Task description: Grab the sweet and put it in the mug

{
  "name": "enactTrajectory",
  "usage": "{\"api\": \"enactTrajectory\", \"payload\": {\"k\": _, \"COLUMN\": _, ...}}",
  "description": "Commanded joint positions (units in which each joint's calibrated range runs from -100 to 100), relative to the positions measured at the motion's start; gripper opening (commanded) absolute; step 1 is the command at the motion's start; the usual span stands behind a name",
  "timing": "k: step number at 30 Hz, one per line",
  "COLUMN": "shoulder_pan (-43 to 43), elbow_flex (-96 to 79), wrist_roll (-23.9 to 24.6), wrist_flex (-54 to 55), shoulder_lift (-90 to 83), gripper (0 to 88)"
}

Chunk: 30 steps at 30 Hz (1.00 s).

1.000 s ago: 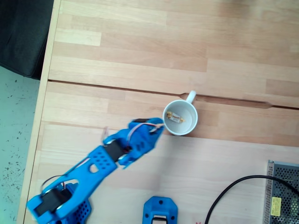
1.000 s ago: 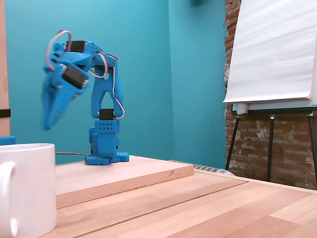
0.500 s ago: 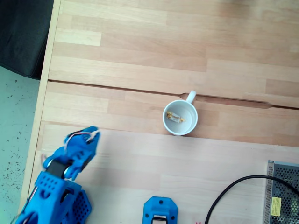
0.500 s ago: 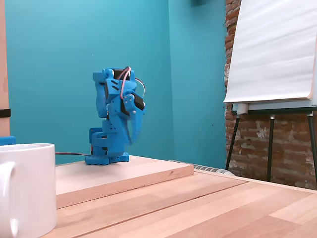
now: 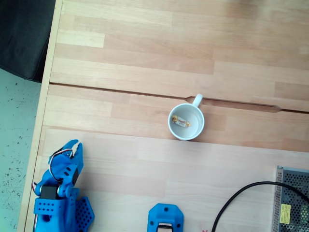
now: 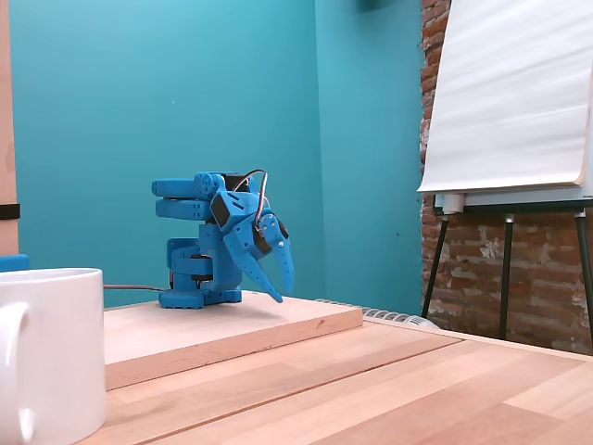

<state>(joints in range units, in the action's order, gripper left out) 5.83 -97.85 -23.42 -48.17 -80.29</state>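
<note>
Since a second ago the blue plastic arm has pulled right back from the mug and folded down over its base; in the overhead-looking fixed view it was reaching beside the cup, and now it sits bunched at the lower left corner, well apart from it.

Going by size: the pale wooden plank table (image 5: pixel 145 72) fills that view, with a raised board nearer the base; the small round white ceramic mug (image 5: pixel 186 121) stands right of centre on it, handle pointing to the far side; the blue two-finger gripper (image 6: pixel 279 281) hangs nose-down just above the board; the tiny wrapped sweet, white with yellow-gold twisted ends (image 5: pixel 181 122), lies on the bottom of the mug.

By my judgement the task itself is finished, the sweet being in the cup, and the step in hand is the return to rest; nothing more seems called for than settling the arm, and no new grasp.

The view from above shows the inside of the mug and so the sweet; the low side-on fixed view shows the mug (image 6: pixel 46 357) as a white wall at near left, its contents hidden, but it gives the gripper's profile: the fingers (image 6: pixel 286 270) lie close together with nothing between them, so it reads as closed and empty.
</note>
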Motion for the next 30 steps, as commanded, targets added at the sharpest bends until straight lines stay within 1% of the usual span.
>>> {"api": "enactTrajectory", "payload": {"k": 1, "shoulder_pan": 0.7, "elbow_flex": -1.4, "wrist_roll": -2.6, "wrist_flex": -0.1, "shoulder_lift": -1.6, "gripper": 3.3}}
{"api": "enactTrajectory", "payload": {"k": 8, "shoulder_pan": 0.8, "elbow_flex": -2.2, "wrist_roll": -6.8, "wrist_flex": -0.2, "shoulder_lift": -1.7, "gripper": 3.3}}
{"api": "enactTrajectory", "payload": {"k": 16, "shoulder_pan": 0.7, "elbow_flex": -2.2, "wrist_roll": -9.2, "wrist_flex": -1.3, "shoulder_lift": -1.3, "gripper": 3.3}}
{"api": "enactTrajectory", "payload": {"k": 19, "shoulder_pan": 0.8, "elbow_flex": -2.2, "wrist_roll": -9.7, "wrist_flex": -3.4, "shoulder_lift": -1.5, "gripper": 3.4}}
{"api": "enactTrajectory", "payload": {"k": 30, "shoulder_pan": 0.9, "elbow_flex": -2.2, "wrist_roll": -9.8, "wrist_flex": -4.1, "shoulder_lift": -1.5, "gripper": 3.4}}
